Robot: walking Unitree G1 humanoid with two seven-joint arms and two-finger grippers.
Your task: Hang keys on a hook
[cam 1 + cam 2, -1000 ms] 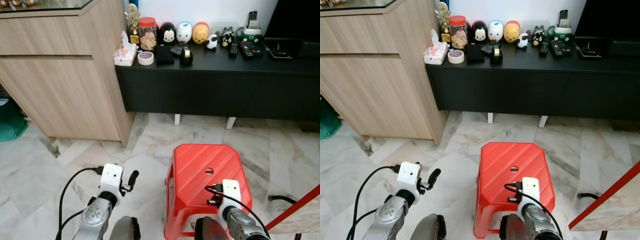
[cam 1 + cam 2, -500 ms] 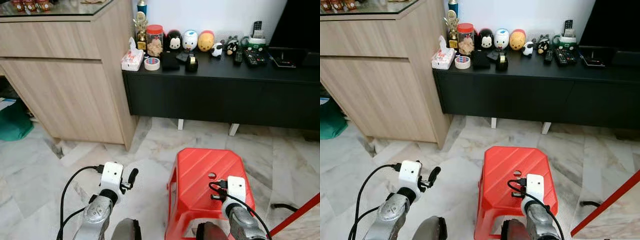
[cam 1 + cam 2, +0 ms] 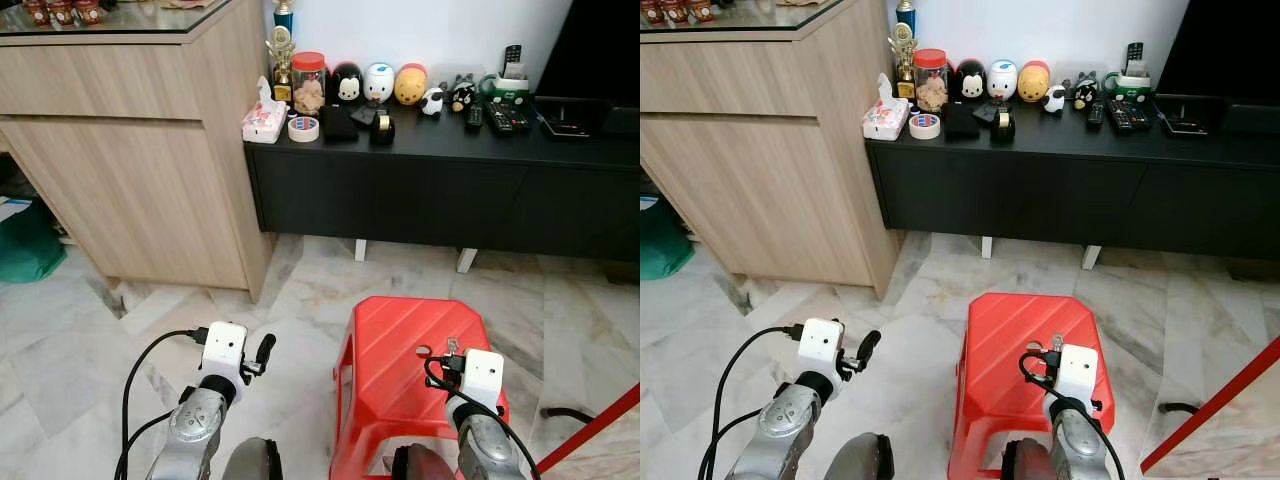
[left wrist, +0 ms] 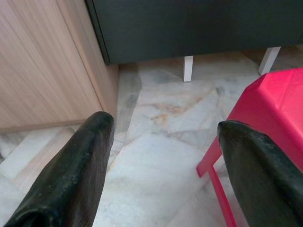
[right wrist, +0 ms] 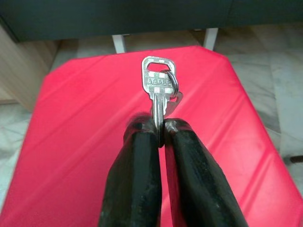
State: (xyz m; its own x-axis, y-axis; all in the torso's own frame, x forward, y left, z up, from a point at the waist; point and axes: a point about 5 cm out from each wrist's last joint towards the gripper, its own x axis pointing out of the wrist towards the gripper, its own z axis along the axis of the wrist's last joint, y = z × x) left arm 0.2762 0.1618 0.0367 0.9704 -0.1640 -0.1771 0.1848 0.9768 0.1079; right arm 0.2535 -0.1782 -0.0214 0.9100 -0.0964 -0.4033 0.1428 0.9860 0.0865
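A silver key (image 5: pixel 158 85) on a small ring stands upright, pinched between the black fingers of my right gripper (image 5: pixel 158 128). The gripper is shut on it and hovers over the top of a red plastic stool (image 5: pixel 80 123). In the eye views the key tip (image 3: pixel 452 346) peeks out just beyond my right wrist, above the stool (image 3: pixel 390 350). My left gripper (image 4: pixel 165 130) stays low on the left with its fingers wide open and nothing between them, over the marble floor beside the stool.
A black low console (image 3: pixel 440 190) runs along the wall ahead, carrying a tissue pack, tape roll (image 3: pixel 303 128), jar, figurines and remotes. A tall wooden cabinet (image 3: pixel 130 160) stands front left. A red bar (image 3: pixel 592 428) crosses the lower right corner.
The head view tilted up slightly a second ago. My right wrist has shifted a little to the right over the stool, key still held. The left arm has hardly moved.
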